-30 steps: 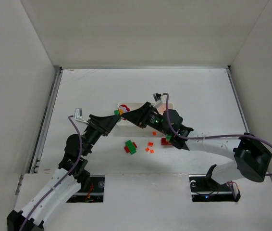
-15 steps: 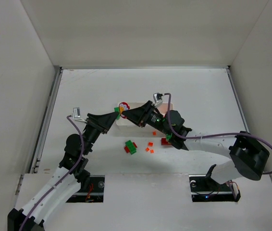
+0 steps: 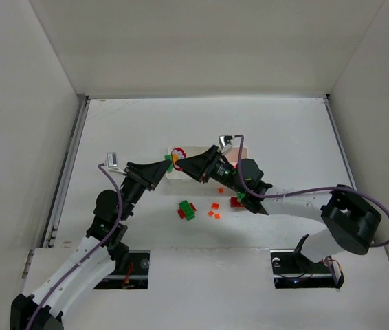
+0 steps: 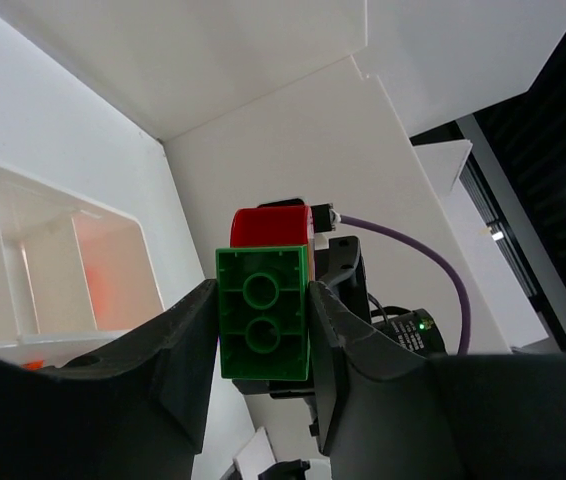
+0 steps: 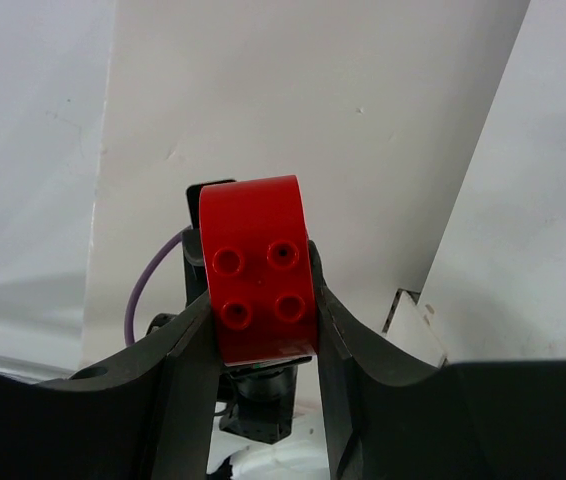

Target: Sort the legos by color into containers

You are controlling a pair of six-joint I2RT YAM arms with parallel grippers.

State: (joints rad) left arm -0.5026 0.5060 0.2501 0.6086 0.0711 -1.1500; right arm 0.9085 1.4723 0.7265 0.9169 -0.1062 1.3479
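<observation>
Now clamped: the left end effector [image 4: 261, 290] has narrowed its jaws onto a green brick [image 4: 261, 325]. It stands tip to tip with the right end effector [image 5: 260, 300], which grips a red brick [image 5: 256, 265] seated just behind the green one. With both pieces held, the pair looks ready to be pulled apart for sorting. The white tray [image 3: 181, 173] lies under the meeting tips, leaving ample room there. Loose bricks [image 3: 187, 210] wait on the table [image 3: 284, 130] behind both end effectors, toward the arm bases.
</observation>
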